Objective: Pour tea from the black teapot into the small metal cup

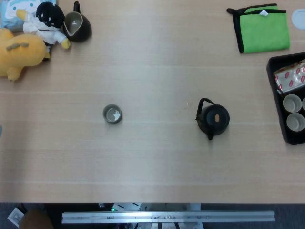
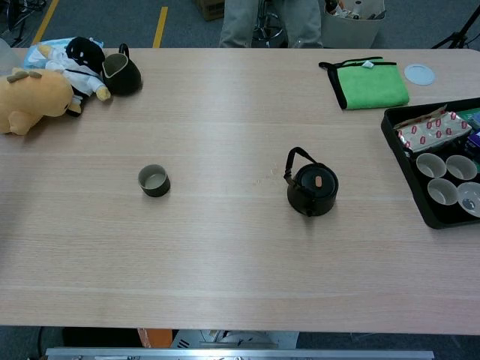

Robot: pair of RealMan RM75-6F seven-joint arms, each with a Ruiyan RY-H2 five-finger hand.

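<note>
The black teapot (image 1: 213,119) (image 2: 312,188) stands upright on the wooden table, right of centre, with its lid on and its wire handle tilted back to the left. The small metal cup (image 1: 112,114) (image 2: 154,180) stands upright left of centre, well apart from the teapot. Neither hand nor arm shows in the head view or the chest view.
At the far left lie a yellow plush toy (image 2: 30,100), a black-and-white plush (image 2: 79,64) and a black pitcher (image 2: 121,73). A green cloth (image 2: 370,84) lies at the far right. A black tray (image 2: 402,157) at the right edge holds several pale cups and a packet.
</note>
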